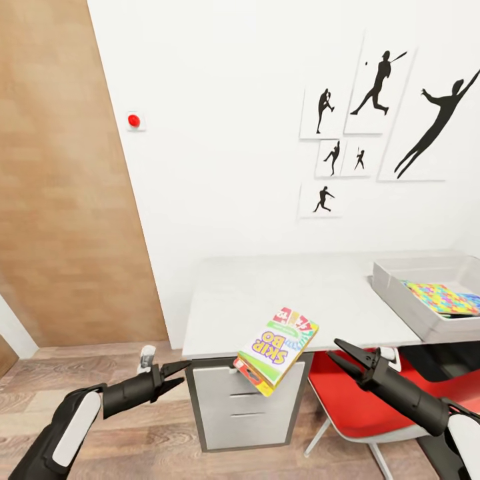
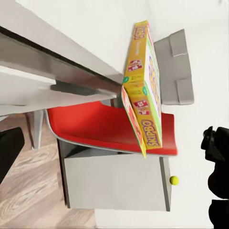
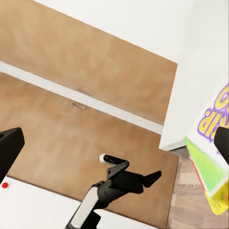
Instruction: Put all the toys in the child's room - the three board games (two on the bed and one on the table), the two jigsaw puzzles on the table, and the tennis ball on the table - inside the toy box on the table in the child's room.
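A yellow Skip-Bo board game box hangs tilted at the front edge of the grey table, with a thinner red box under it. Neither gripper touches them. My left gripper is open to their left and lower. My right gripper is open just to their right. The grey toy box stands on the table's right end with a colourful jigsaw puzzle inside. The left wrist view shows both game boxes edge-on and a small yellow-green ball far off. The right wrist view catches the Skip-Bo box.
A grey drawer unit stands under the table and a red chair sits beside it below my right arm. A wooden door panel is on the left, and silhouette pictures hang on the white wall. The floor is wood.
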You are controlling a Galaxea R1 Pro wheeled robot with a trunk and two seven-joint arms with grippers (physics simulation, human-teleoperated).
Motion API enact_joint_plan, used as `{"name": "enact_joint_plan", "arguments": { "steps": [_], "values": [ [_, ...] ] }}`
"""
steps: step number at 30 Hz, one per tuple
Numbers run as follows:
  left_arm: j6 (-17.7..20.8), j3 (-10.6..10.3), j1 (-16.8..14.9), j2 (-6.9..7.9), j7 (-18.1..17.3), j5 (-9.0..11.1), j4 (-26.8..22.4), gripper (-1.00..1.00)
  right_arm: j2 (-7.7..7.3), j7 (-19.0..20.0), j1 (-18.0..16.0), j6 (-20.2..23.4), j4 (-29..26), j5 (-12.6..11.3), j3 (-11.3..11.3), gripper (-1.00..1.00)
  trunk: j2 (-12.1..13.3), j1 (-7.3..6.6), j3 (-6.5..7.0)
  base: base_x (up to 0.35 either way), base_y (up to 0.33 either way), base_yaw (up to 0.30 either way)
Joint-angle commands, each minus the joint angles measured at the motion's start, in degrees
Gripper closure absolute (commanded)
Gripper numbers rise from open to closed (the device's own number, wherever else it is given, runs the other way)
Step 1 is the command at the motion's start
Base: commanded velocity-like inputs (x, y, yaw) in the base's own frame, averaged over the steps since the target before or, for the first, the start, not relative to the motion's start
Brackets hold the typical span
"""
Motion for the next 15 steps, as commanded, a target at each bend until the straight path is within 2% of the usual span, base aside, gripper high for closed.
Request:
{"name": "enact_joint_plan", "arguments": {
  "steps": [1, 5, 7, 10, 15],
  "values": [
    [-0.04, -0.77, -0.04, -0.44, -0.09, -0.22, 0.23, -1.00, 0.00, -0.32, -0.05, 0.28, 0.04, 0.20, -0.07, -1.00, -0.45, 0.22, -0.24, 0.000, 0.000, 0.000],
    [-2.20, -4.16, -0.04, -1.45, 0.42, -0.58, 1.35, -1.00, -0.01, -1.60, -0.05, 0.28, 0.18, 0.14, -0.12, -1.00, -2.05, 1.10, -0.96, 0.000, 0.000, 0.000],
    [-3.14, -5.16, -0.04, -2.79, 0.48, -0.70, 1.61, -1.00, -0.01, -1.77, -0.05, 0.28, 0.17, 0.07, -0.14, -1.00, -2.85, 1.54, -1.32, 0.000, 0.000, 0.000],
    [-3.64, -5.78, -0.04, -4.46, 0.46, -0.81, 1.97, -1.00, -0.01, -1.83, -0.05, 0.28, 0.15, 0.05, -0.14, -1.00, -4.06, 2.20, -1.86, 0.000, 0.000, 0.000],
    [-3.81, -6.23, -0.04, -5.48, 0.43, -1.00, 2.43, -1.00, 0.01, -1.86, -0.05, 0.28, 0.14, 0.06, -0.43, -1.00, -4.86, 2.64, -2.21, 0.000, 0.000, 0.000]
  ]
}}
